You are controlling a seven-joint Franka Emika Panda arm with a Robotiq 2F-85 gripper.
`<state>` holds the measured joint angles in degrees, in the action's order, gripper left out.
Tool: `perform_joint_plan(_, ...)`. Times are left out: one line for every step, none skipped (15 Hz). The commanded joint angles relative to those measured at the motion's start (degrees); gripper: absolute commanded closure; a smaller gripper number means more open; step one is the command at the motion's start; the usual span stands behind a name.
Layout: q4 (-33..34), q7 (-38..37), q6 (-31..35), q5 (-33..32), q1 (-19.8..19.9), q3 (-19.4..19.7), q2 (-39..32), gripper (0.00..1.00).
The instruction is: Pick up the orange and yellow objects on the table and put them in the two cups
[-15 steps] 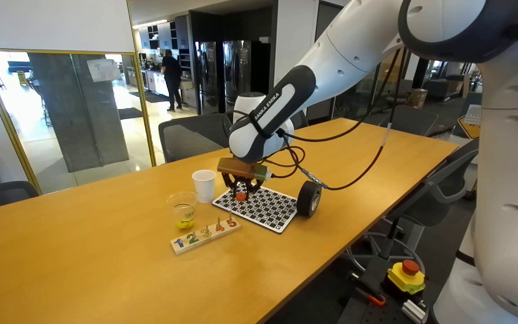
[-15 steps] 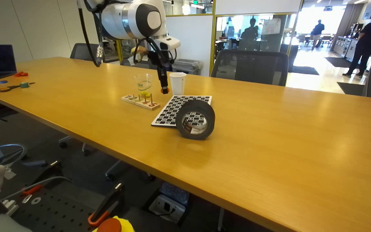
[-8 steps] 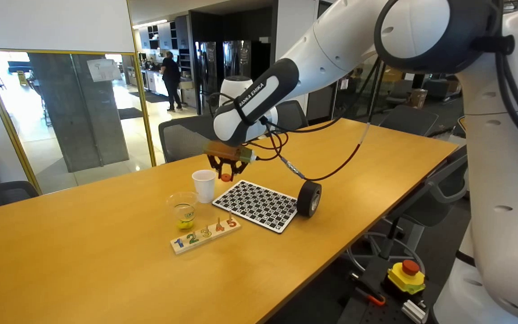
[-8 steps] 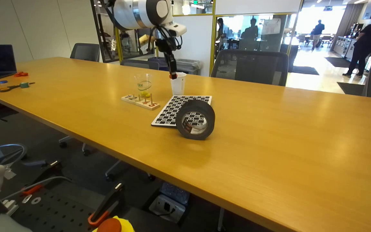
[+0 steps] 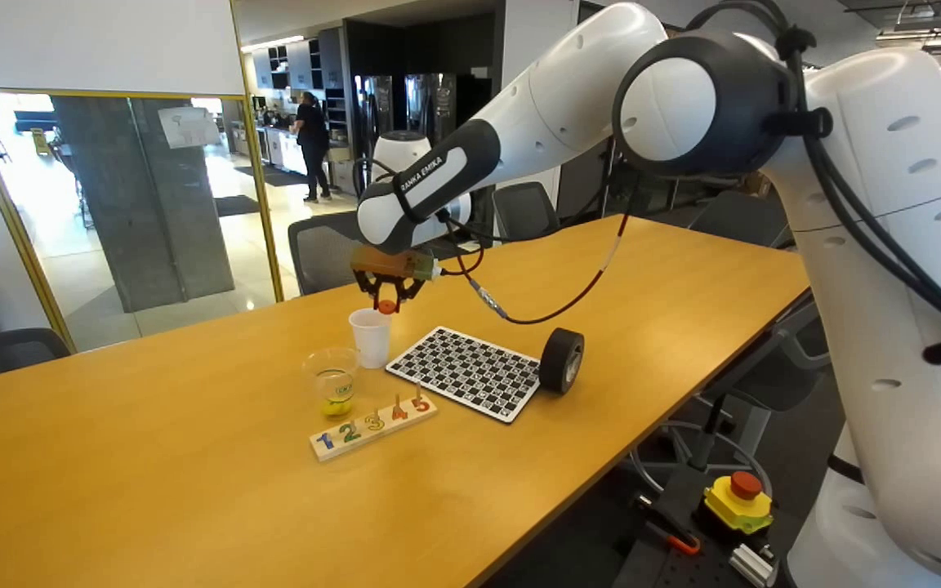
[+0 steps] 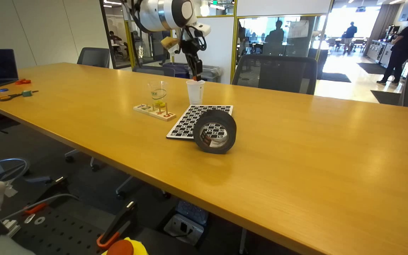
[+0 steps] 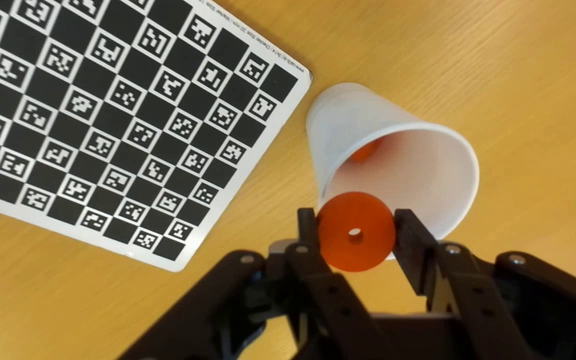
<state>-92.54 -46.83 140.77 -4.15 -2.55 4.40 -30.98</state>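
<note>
The orange bead, gripped by the tool, has been raised close to the mouth of the white cup; its release seems due.

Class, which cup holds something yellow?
The clear cup, beside the numbered board: something yellow shows inside. The white cup holds an orange piece.

gripper: up from checkered board; orange disc: carried to white cup rim

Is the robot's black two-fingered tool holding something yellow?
No, the wrist view shows the tool gripping a round orange piece.
</note>
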Motion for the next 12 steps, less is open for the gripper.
perform_joint_plan(8.4,4.5,-3.0,2.5,0.0,-0.2,-4.9,0.78)
perform_joint_plan(9.5,5.1,-3.3,2.8,0.0,-0.2,-5.7,0.78)
perform_joint_plan(10.5,5.8,-3.6,3.3,0.0,-0.3,-6.4,0.78)
perform_joint_plan(11.3,6.4,-4.0,3.6,-0.1,-0.3,-6.9,0.78)
perform_joint_plan(12.0,6.9,-4.4,3.9,-0.1,-0.3,-7.4,0.78)
perform_joint_plan(12.6,7.3,-4.7,4.2,-0.2,-0.3,-7.7,0.78)
perform_joint_plan(13.2,7.7,-5.1,4.4,-0.3,-0.2,-8.1,0.78)
perform_joint_plan(13.8,8.1,-5.8,4.7,-0.2,-0.2,-8.5,0.78)
perform_joint_plan(14.4,8.5,-6.6,4.9,-0.2,-0.3,-8.8,0.39)
perform_joint_plan(14.9,8.8,-7.5,5.1,-0.2,-0.3,-9.0,0.32)
perform_joint_plan(15.2,9.0,-8.6,5.0,-0.3,-0.2,-9.0,0.27)
perform_joint_plan(15.4,9.2,-9.4,4.9,-0.4,-0.1,-8.9,0.18)
